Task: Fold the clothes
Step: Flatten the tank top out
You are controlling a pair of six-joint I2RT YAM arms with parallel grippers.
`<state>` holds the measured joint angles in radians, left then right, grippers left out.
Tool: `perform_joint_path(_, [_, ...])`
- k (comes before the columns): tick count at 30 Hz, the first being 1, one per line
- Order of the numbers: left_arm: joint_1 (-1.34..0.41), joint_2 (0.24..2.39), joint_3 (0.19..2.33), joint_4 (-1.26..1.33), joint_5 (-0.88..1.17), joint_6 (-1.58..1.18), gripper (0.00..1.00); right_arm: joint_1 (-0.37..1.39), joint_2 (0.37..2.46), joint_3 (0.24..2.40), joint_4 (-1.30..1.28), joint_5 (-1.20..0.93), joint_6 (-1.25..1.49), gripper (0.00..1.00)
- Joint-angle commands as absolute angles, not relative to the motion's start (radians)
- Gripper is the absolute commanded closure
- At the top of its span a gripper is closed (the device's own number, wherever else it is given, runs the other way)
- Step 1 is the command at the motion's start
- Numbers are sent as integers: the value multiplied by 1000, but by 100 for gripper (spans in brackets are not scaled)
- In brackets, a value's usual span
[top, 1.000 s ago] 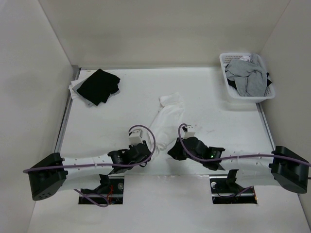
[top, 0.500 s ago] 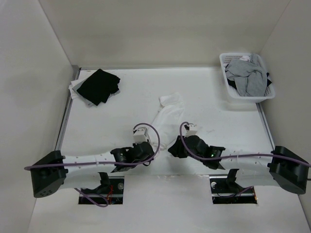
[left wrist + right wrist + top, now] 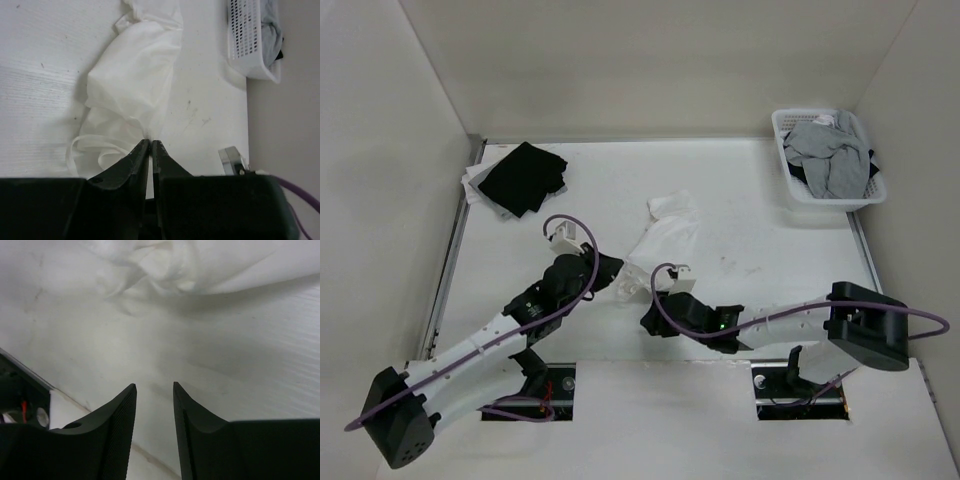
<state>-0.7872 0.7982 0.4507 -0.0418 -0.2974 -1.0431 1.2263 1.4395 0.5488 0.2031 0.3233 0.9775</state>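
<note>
The left arm (image 3: 485, 345) is made of white tubular links between black joint housings, ending in a bulky black block (image 3: 395, 430) at seven o'clock. The right arm (image 3: 785, 318) is built alike, with its block (image 3: 868, 325) at three o'clock and a small green light (image 3: 720, 323) on a dark housing. A purple cable (image 3: 300, 193) trails along each arm, past a white wrist box (image 3: 565, 236). The left pincer (image 3: 150, 143) and right pincer (image 3: 154, 386) have matte black tapering fingers (image 3: 120, 425), finely ribbed inside.

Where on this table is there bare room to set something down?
Bare: the far strip between the black garment and the basket; also the stretch between white garment and basket. Crowded: the near middle, where left arm and right arm meet that garment.
</note>
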Motion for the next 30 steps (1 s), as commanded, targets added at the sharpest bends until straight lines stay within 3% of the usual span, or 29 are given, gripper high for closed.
perform_joint_path(1, [-719,807,416,80,-144,-1060,93,1269,1472,617,250,474,1060,57])
perform_joint_path(6, [-660,836,382,172,-58,-1075,93,1298,1566,689,311,586,1088,51])
perform_joint_path(16, [-570,818,364,222,23,-1072,93,1239,1690,775,339,618,1118,47])
perform_joint_path(22, [-573,813,380,232,25,-1072,94,1190,1703,788,373,637,1094,69])
perform_joint_path(23, [-573,811,391,230,23,-1072,94,1182,1701,796,388,637,1068,68])
perform_joint_path(28, [-597,807,425,227,-20,-1068,94,1159,1709,851,417,641,967,51])
perform_joint_path(30, [-613,807,425,224,-50,-1062,94,1157,1723,868,408,646,957,49])
